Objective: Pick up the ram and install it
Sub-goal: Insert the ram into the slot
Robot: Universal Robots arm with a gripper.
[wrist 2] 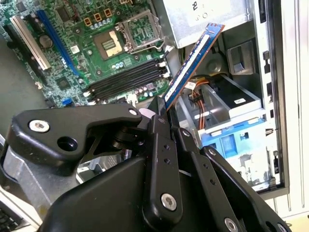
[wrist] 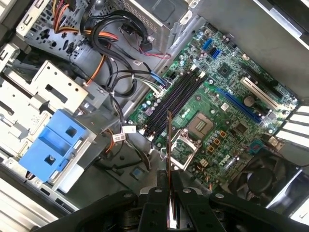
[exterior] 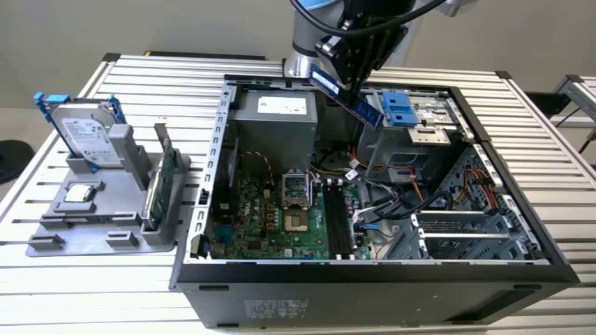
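Exterior view, from its left to its right. One grey holder [exterior: 102, 223] stood at the left end of the bench [exterior: 549, 174], carrying one silver hard drive [exterior: 88, 136] upright and one green card [exterior: 166, 185] on edge. Beside it lay one open computer case [exterior: 373, 269], its motherboard [exterior: 270, 216] facing up. Above the far side of the case the gripper [exterior: 347, 73] was closed on the middle of the ram [exterior: 349, 101]. The stick hung tilted in the air, its lower end near one blue drive caddy [exterior: 398, 109], well apart from the board.

The second wrist view gave the flat blue face of the ram [wrist 2: 193, 60] rising from the gripper [wrist 2: 161, 113]. Four black memory slots [wrist 2: 128, 77] lay side by side next to one CPU socket [wrist 2: 111, 46].

In the first wrist view the ram [wrist: 169, 145] appeared edge-on as a thin line above the gripper [wrist: 169, 193]. It was not yet seated in the slots [wrist: 174, 101].
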